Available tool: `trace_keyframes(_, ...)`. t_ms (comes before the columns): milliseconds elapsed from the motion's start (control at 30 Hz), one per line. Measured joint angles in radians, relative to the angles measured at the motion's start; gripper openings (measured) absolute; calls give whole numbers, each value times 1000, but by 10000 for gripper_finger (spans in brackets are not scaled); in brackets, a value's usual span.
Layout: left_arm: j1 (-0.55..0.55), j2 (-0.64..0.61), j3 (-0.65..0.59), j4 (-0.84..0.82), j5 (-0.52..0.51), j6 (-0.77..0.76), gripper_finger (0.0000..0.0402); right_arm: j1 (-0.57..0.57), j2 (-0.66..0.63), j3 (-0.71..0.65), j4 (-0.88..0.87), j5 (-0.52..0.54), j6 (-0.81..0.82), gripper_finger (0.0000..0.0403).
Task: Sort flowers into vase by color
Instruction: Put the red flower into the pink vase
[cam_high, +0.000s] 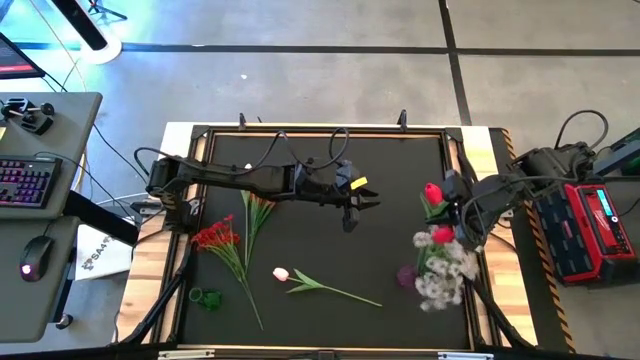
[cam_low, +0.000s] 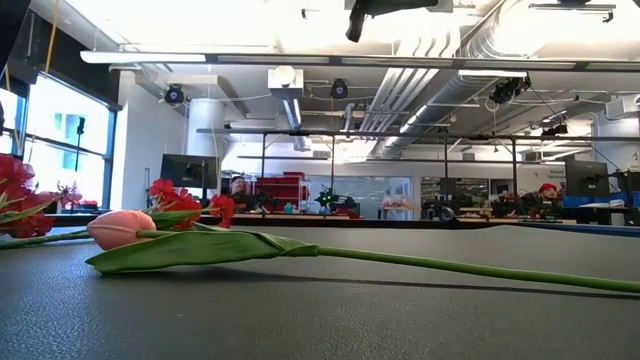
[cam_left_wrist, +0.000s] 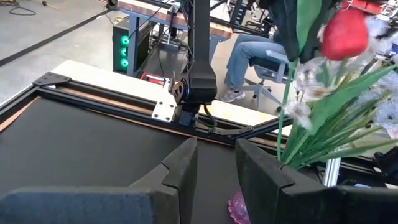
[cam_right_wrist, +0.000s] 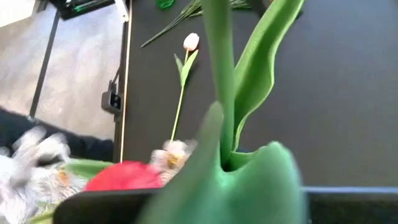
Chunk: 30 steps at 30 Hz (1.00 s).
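Partly done: white-grey blossoms (cam_high: 446, 277) and red buds (cam_high: 433, 192) are bunched at 3 o'clock, at the closed right claw (cam_high: 452, 205). Pink tulip (cam_high: 282, 274) and red sprig (cam_high: 214, 236) are left on the desk (cam_high: 390, 170); nothing is held in the part-open left claw (cam_high: 357, 205).

Black mat on my table (cam_high: 330, 250).
I see a pink tulip (cam_high: 283, 274), red blossom sprigs (cam_high: 215, 236) and a green stem bundle (cam_high: 258, 212) lying flat.

Keyboard (cam_high: 22, 184) and mouse (cam_high: 33, 256) on a side desk (cam_high: 70, 110). Red case (cam_high: 596, 232) beside the surface (cam_high: 330, 250). Seated person (cam_left_wrist: 255, 53) beyond; green-lit computer tower (cam_left_wrist: 126, 46) on the floor.
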<state>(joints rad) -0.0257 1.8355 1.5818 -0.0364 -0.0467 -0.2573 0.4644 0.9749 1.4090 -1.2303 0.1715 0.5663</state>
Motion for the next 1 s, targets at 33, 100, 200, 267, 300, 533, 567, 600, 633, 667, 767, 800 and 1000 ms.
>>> trace_keyframes(33,0,0,0,-3,0,0,99,0,0,0,1,-16,-15,0)
trace_keyframes(100,0,0,0,-6,0,0,99,0,0,0,1,-43,-41,0)
trace_keyframes(200,0,0,0,-7,-3,6,99,0,0,0,0,-45,-49,0)
trace_keyframes(267,0,0,0,-7,-3,6,99,0,0,0,0,-40,-50,0)
trace_keyframes(300,0,0,0,-7,-3,6,99,0,0,0,0,-40,-51,0)
trace_keyframes(533,0,0,0,-39,-16,24,99,0,14,0,0,-101,-164,0)
trace_keyframes(567,0,0,0,-45,-16,24,99,0,22,0,1,-107,-197,0)
trace_keyframes(600,0,0,0,-48,-16,24,99,0,32,0,2,-116,-230,0)
trace_keyframes(633,0,0,0,-49,-17,24,99,0,42,0,3,-121,-261,0)
trace_keyframes(667,0,0,0,-49,-17,24,99,0,54,0,4,-119,-285,0)
trace_keyframes(767,0,0,0,-50,-17,24,99,0,85,1,3,-121,-346,0)
trace_keyframes(800,0,0,0,-51,-17,24,99,0,95,1,1,-125,-361,0)
trace_keyframes(1000,-4,0,0,-58,-17,24,99,0,140,1,-25,-165,-366,0)
